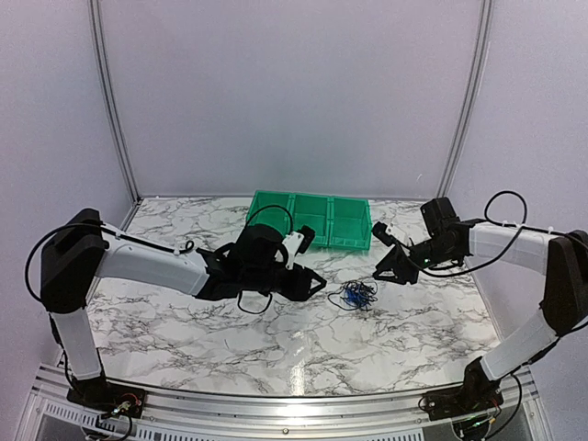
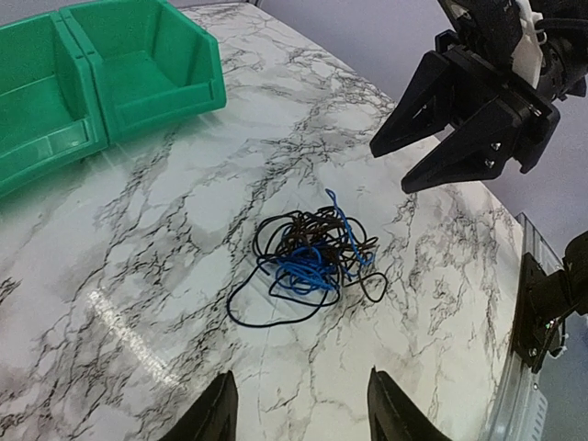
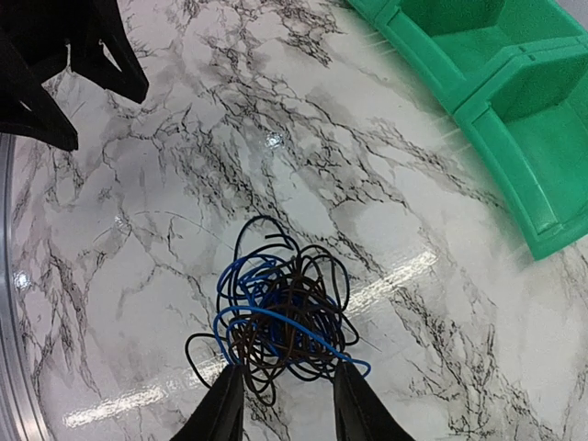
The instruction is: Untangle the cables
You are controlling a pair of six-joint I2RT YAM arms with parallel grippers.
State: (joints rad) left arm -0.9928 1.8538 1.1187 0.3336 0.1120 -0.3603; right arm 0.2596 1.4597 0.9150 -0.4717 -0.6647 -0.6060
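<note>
The cables [image 1: 354, 294] lie in one small knotted clump of black and blue wire on the marble table, between my two arms. My left gripper [image 1: 317, 285] hovers just left of the clump, and in its wrist view the clump [image 2: 312, 257] lies ahead of the open, empty left gripper [image 2: 299, 377]. My right gripper [image 1: 381, 273] hangs above and to the right of the clump, apart from it. In the right wrist view the clump [image 3: 280, 317] reaches the tips of the right gripper [image 3: 287, 372], which is open and grips nothing.
A green divided bin [image 1: 312, 220] stands at the back of the table, behind the clump, and shows in both wrist views [image 2: 138, 73] [image 3: 496, 92]. The right gripper [image 2: 390, 170] hangs in the left wrist view's upper right. White walls close off the table at the back and sides.
</note>
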